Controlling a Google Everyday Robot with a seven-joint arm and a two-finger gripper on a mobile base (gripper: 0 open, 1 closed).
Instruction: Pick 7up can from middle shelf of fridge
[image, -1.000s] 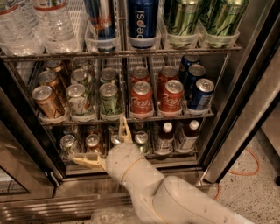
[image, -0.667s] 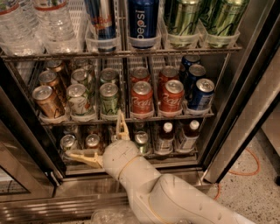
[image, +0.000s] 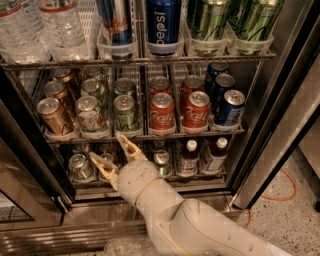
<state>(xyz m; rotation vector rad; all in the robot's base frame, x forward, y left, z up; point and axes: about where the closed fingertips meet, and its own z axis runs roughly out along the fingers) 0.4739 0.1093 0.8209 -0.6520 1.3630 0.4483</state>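
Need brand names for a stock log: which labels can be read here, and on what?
"pepsi": tall blue can, top rack.
"Coca-Cola" script: red cans, middle shelf.
Other cans, the 7up can included: too blurred to read.
The hand, open, hangs just below the middle shelf; no text on it.

The end effector (image: 108, 146) has risen, its tip now apparently just below the middle shelf (image: 172, 135).

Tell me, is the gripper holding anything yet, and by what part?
Nothing is held. The gripper is open and empty, just below the middle shelf, under the 7up can.
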